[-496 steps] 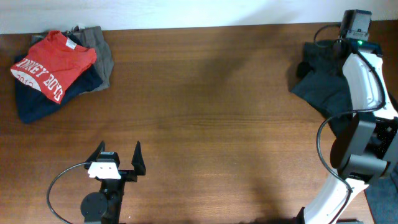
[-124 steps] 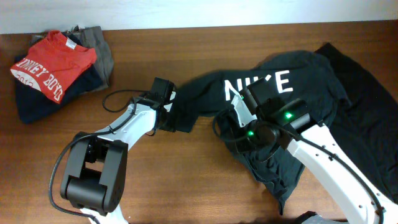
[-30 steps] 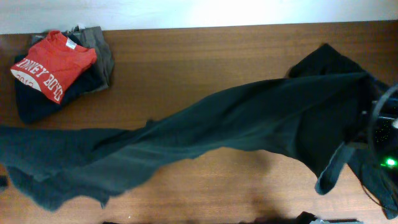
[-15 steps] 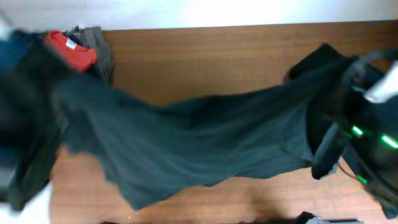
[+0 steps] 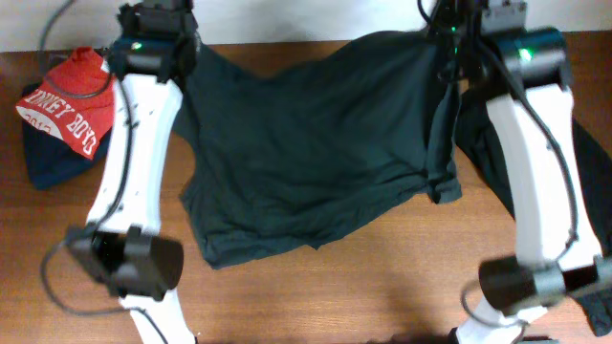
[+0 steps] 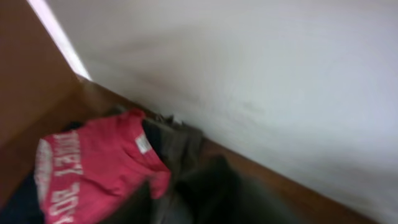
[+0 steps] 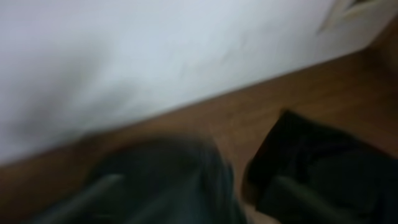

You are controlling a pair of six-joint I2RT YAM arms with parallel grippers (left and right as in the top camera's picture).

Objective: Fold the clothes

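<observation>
A black T-shirt [image 5: 306, 143] has its near part on the table and its far edge still up in the air, plain side up, with its lettering hidden. My left gripper [image 5: 161, 21] is at its far left corner and my right gripper [image 5: 461, 24] at its far right corner. The left wrist view is blurred: the red shirt and dark cloth [image 6: 217, 193] fill the bottom and no fingers show. In the right wrist view my right gripper [image 7: 199, 186] has its fingers [image 7: 102, 183] spread wide over the dark cloth [image 7: 168, 180].
A folded pile sits at the far left: a red shirt with white lettering [image 5: 62, 100] on a navy one [image 5: 48, 162], with a grey garment [image 6: 180, 143] beside them. Another black garment [image 5: 583, 153] lies at the right edge, behind my right arm. A white wall runs along the back.
Both arms have swung from the near side to the back edge, carrying the shirt up and over. Its far part is still coming down. The right fingers now stand apart.
</observation>
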